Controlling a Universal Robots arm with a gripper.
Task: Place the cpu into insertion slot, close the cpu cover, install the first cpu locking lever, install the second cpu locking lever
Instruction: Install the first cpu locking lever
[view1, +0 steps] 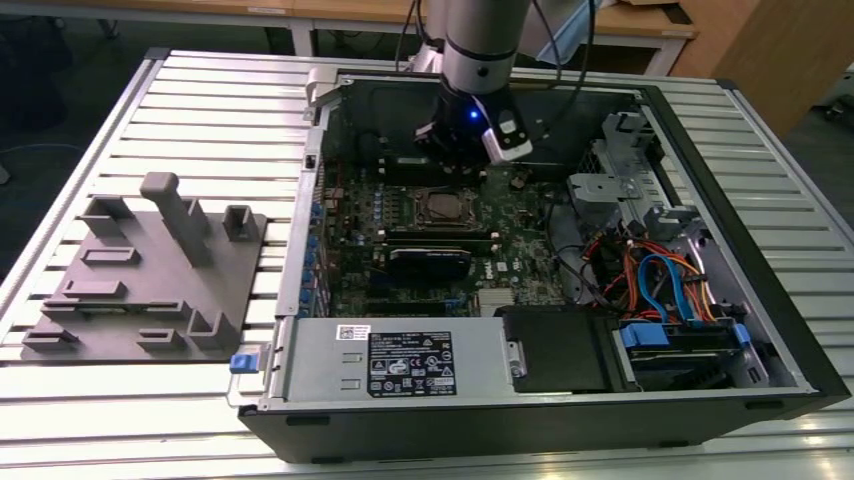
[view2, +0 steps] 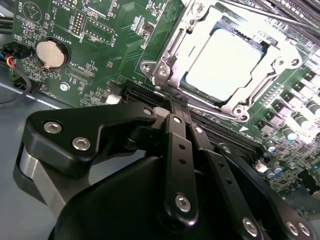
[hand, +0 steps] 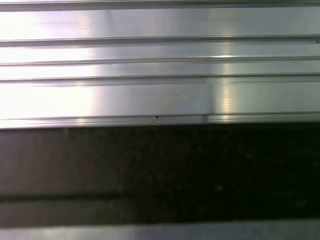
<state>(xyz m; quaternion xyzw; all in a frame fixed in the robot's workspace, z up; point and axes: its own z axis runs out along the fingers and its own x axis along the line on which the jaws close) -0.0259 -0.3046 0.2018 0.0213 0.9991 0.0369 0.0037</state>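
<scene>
Fingers of the gripper (view2: 175, 112) meet at a narrow tip in the second wrist view, black linkages folded together, jaws closed with nothing between them. The tip hangs just short of a long black card slot (view2: 150, 95) on the green motherboard (view2: 115, 45). Beyond it lies the insertion slot (view2: 172, 47), with the cpu (view2: 222, 62) seated inside, its pale metal top glaring under the light. The cpu cover (view2: 200, 22) lies folded down around the chip, its window framing the metal top. Whether either locking lever is latched cannot be told. A round coin cell (view2: 50, 54) sits on the board well apart from the socket.

In the exterior view the arm (view1: 478, 45) reaches down into an open computer case (view1: 534, 400) lying on its side, the gripper (view1: 461, 145) hanging just behind the insertion slot (view1: 441, 207). The case rests on a slatted aluminium table (view1: 134, 420). A grey fixture plate (view1: 140, 290) with raised blocks sits on the table towards the exterior view's left. Bundled orange and blue cables (view1: 654, 275) fill the case's right end, and wooden desks (view1: 627, 25) stand behind.

The first wrist view shows bright ribbed metal slats (hand: 160, 75) above a dark band (hand: 160, 170).
</scene>
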